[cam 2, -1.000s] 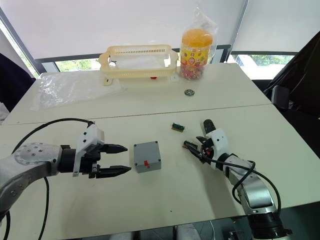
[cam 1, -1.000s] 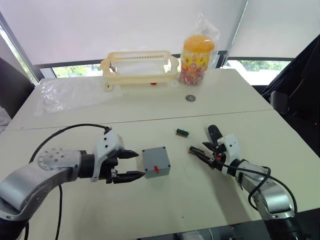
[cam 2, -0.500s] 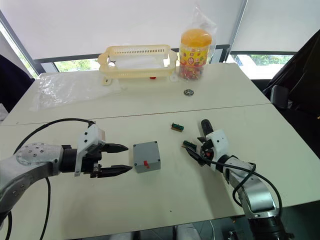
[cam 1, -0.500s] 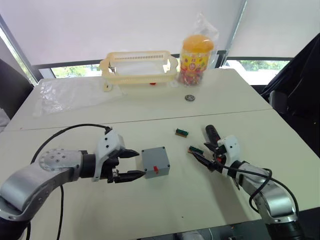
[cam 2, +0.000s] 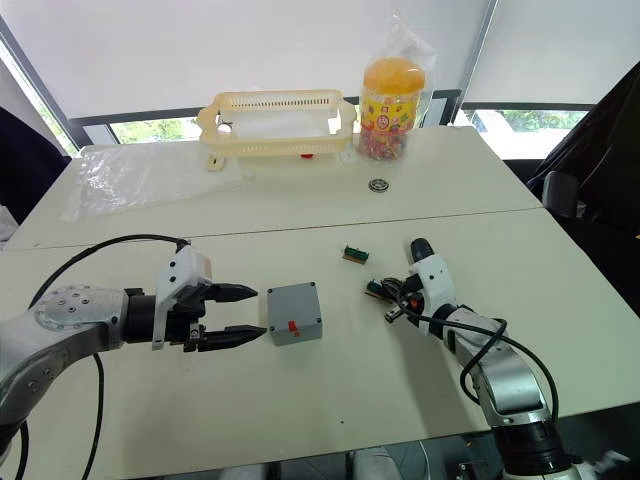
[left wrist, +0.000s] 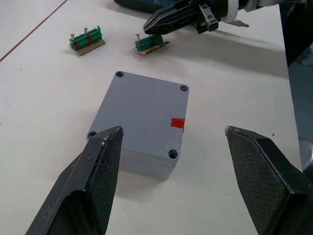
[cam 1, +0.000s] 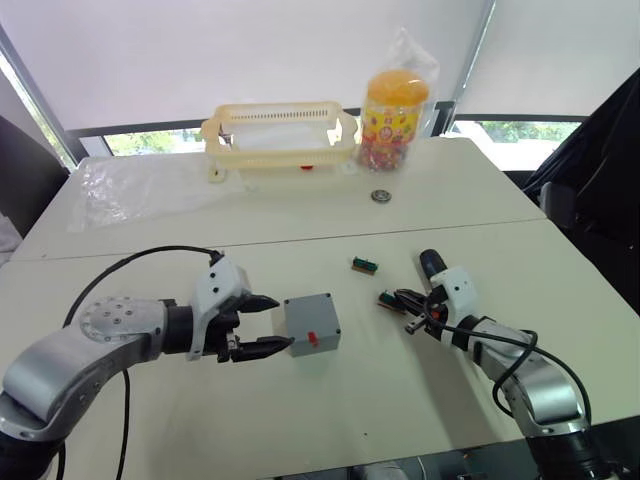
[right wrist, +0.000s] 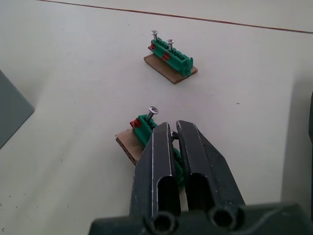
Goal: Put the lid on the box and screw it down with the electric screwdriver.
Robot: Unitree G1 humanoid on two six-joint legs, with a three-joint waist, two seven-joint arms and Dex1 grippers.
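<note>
The grey box (cam 1: 310, 322) stands mid-table with a red mark (left wrist: 177, 122) on its side. The lid (left wrist: 142, 103), flat with holes at its corners, lies flush on top of it. My left gripper (cam 1: 282, 322) is open just to the left of the box, its fingers pointing at it, not touching. My right gripper (right wrist: 172, 128) is shut, its tips right over a small green block (right wrist: 142, 129) that carries an upright screw (right wrist: 152, 111). I cannot tell whether anything is pinched between the tips. The electric screwdriver lies beside my right gripper, partly hidden by it.
A second green block (cam 1: 364, 265) with two screws lies behind the first. At the back stand a yellow basket (cam 1: 280, 135) and a candy jar (cam 1: 393, 115), with a small round metal part (cam 1: 380, 195) in front and a clear plastic bag (cam 1: 130, 185) at the left.
My right gripper has closed its fingers over the nearer green block. The left arm and the box have stayed put.
</note>
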